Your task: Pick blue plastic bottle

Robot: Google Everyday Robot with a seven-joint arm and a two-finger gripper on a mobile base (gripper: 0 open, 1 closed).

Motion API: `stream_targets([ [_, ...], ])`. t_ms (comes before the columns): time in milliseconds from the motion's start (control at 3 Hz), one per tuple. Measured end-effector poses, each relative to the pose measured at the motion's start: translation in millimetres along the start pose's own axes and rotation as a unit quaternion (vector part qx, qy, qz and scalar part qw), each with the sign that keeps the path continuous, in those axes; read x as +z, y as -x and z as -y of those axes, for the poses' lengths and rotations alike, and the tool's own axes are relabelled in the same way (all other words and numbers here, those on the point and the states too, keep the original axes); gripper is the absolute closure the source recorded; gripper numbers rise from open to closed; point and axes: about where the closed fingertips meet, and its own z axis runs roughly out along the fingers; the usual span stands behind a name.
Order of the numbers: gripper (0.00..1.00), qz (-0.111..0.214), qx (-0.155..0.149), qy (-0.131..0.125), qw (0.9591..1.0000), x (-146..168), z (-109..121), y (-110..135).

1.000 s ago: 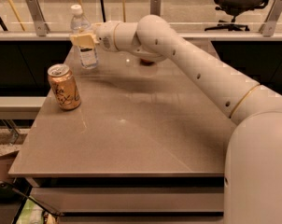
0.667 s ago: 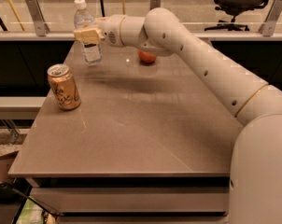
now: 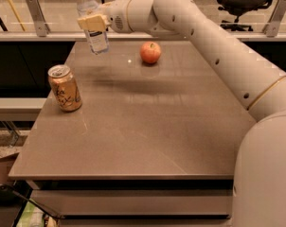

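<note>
The blue plastic bottle [image 3: 93,25] is clear with a white cap and a white label. It hangs in the air above the far left part of the table [image 3: 133,122], clear of the tabletop. My gripper [image 3: 92,22] is shut on the bottle's middle, its pale yellow finger pad [image 3: 91,21] across the front. The white arm reaches in from the right.
A gold can [image 3: 64,88] stands upright near the table's left edge. A red apple [image 3: 150,52] sits at the far middle of the table. A railing with glass runs behind the table. An office chair [image 3: 242,1] stands at the far right.
The gripper has lifted the bottle up off the table and higher. The arm has risen, uncovering the apple behind it. The can has not moved.
</note>
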Motion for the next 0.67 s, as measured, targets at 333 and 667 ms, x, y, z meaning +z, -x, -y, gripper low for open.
stream_targets([
  [333,1.00,-0.008,-0.022,-0.002,0.9997,-6.4,1.0,20.1],
  [667,1.00,-0.008,-0.044,-0.011,0.9989,-14.3,1.2,38.9],
])
